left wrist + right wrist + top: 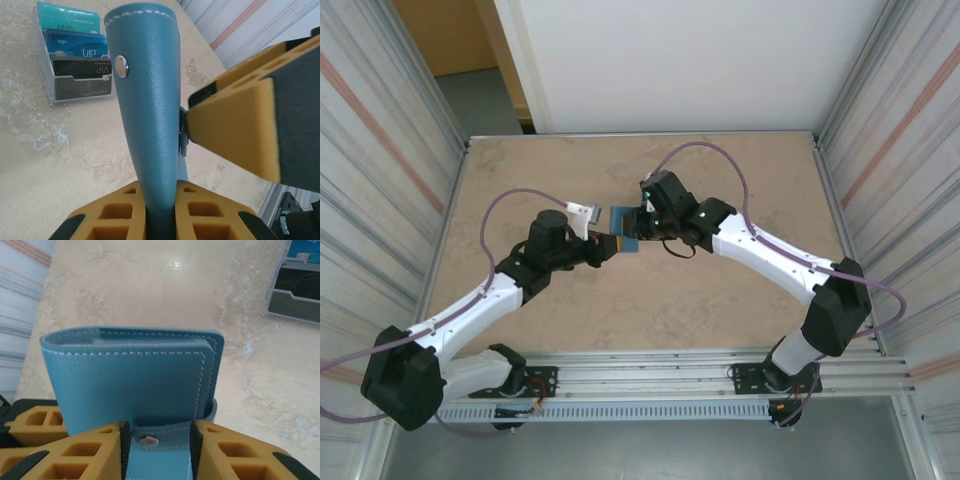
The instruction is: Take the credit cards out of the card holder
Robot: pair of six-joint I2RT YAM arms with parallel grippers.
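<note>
The card holder [145, 100], a slate-blue bifold, is folded closed and held on edge above the table. My left gripper [160, 210] is shut on its lower part, one yellow finger on each face. My right gripper [156, 440] is part open in front of the snap strap [165, 441], its pads on either side of the snap. In the top view both grippers [610, 243] [638, 228] meet at the card holder [623, 222] in mid-table. The credit cards inside it are hidden by the closed cover.
A clear plastic tray [80, 90] stands on the marble table left of the card holder, with teal, blue and black cards [70, 17] upright in it. The same tray [295, 295] sits at the right wrist view's upper right. Striped walls line both sides.
</note>
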